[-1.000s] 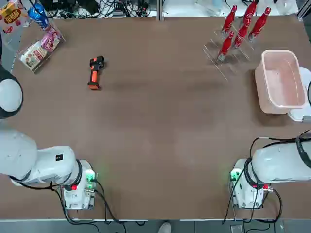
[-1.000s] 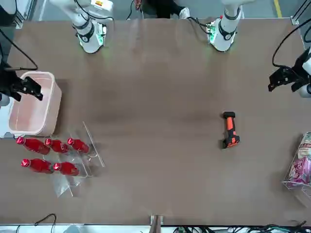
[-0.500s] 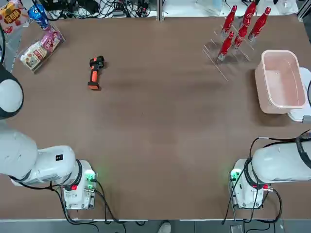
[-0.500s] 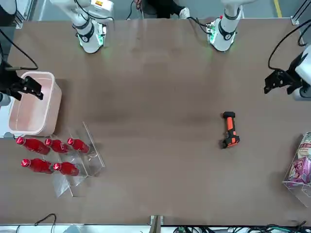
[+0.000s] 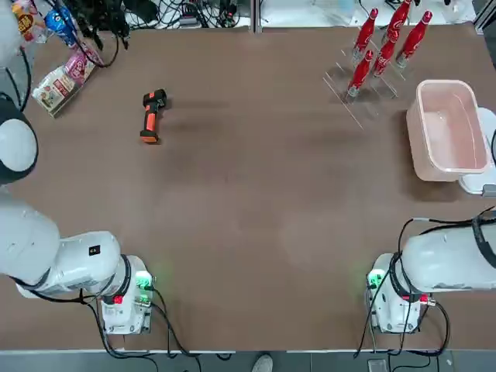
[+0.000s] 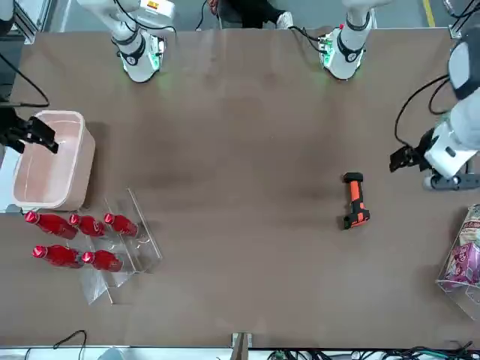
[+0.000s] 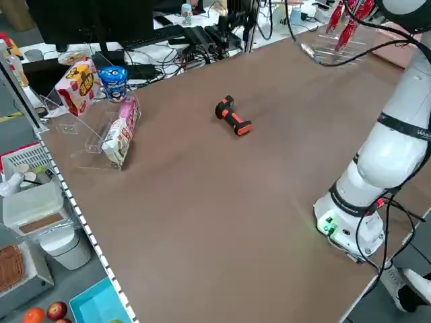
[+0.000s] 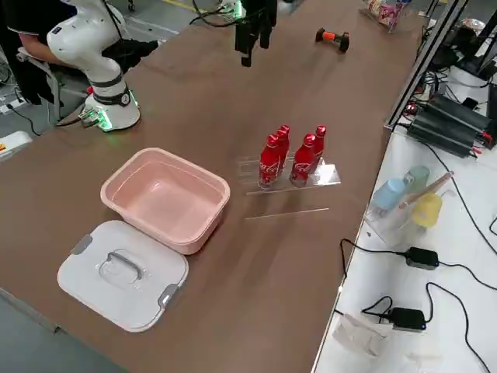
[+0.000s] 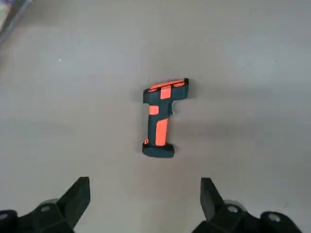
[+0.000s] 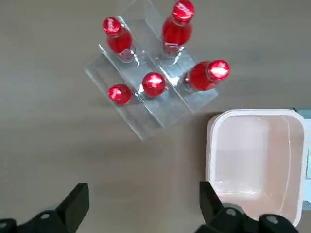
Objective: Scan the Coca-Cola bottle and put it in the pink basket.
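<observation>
1. The Coca-Cola bottle [image 10: 119, 38] is one of five like red bottles standing upright in a clear stand [image 10: 146, 104]. It is below and ahead of the right gripper [image 10: 141, 206], untouched by it.
2. That right gripper hangs high over the table [image 5: 256, 194] with its two fingers [image 10: 77, 199] spread wide and nothing between them. In the front view it shows at the table's edge, over the pink basket [image 6: 49, 161].
3. Just beyond the fingers, to one side, lies the pink basket with nothing in it. Its near corner lies just beside the clear stand, with a narrow strip of table between them.
4. Past the basket, on the side away from the bottles, a white lid [image 8: 120, 272] with a handle lies flat, touching or almost touching the basket's wall.
5. The left gripper [image 9: 145, 201] hovers on the other side of the table, fingers [image 9: 80, 191] also wide apart and holding nothing.
6. Straight beneath and a little ahead of it lies the scanner [image 9: 160, 116], orange and black, on its side. It is well apart from the bottles.
7. Farther out, at the table's far corner on that side, snack packets [image 5: 58, 77] rest in another clear holder [image 7: 94, 131].
</observation>
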